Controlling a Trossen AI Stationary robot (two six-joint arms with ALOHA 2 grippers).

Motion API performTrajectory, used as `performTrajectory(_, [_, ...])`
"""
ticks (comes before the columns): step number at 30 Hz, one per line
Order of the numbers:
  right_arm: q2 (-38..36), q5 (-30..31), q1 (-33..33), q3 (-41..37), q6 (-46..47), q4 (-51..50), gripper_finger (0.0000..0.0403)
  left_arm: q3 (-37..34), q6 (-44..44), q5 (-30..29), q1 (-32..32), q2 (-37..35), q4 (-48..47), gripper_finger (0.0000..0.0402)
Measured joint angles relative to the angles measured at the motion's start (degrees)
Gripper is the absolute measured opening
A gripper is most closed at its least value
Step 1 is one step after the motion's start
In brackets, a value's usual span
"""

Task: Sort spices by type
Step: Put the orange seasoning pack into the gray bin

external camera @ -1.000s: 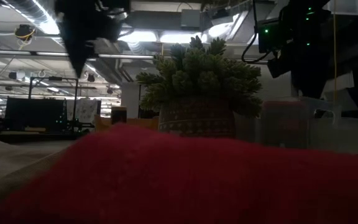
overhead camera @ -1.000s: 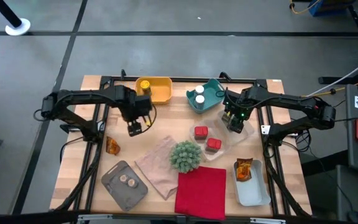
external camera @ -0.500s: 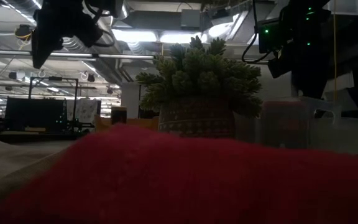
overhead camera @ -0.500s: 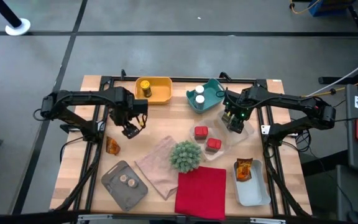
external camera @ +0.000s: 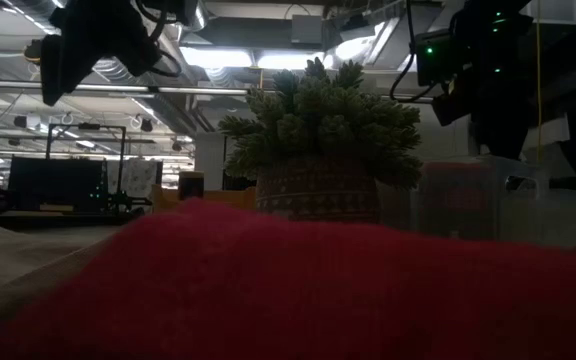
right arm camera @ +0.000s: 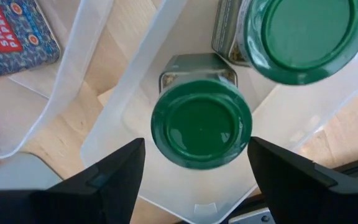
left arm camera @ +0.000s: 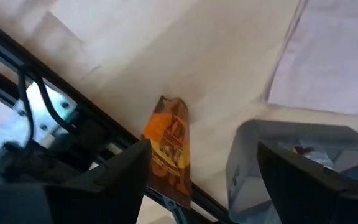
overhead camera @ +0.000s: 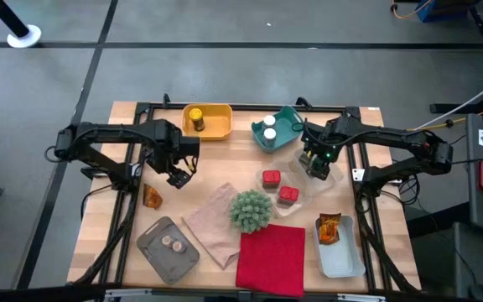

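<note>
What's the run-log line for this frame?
left hand: open, above table near foil packet | right hand: open, over green jars in clear bin | nothing held

Spiky green plant ball (overhead camera: 250, 210) between folded red cloth (overhead camera: 271, 258) and beige cloth (overhead camera: 215, 223) on wooden counter (overhead camera: 225, 164)

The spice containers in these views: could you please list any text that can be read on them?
"SMOKED PAPRIKA", partly cut off: on the blue-patterned tin, right wrist view.
Orange foil packet: print too blurred to read.
Green jar: plain lid, no text visible.
</note>
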Motion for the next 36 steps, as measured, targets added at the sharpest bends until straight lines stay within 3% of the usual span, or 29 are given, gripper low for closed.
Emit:
performTrajectory(20, [0.0,0.0,0.0,0.0,0.0,-0.9,0.0285,-11.1,-29.4,1.8,-16.2,-7.0,-0.1,0.0276])
performTrajectory(30, [0.0,0.0,0.0,0.0,0.0,-0.8,0.0285,-17.6,-37.6,1.8,-22.3,-7.2,3.6,0.0276])
performTrajectory(36, [0.0,0.0,0.0,0.0,0.0,-0.8,0.0285,-23.0,-39.0,1.7,-24.5,-7.2,11.9,0.0276])
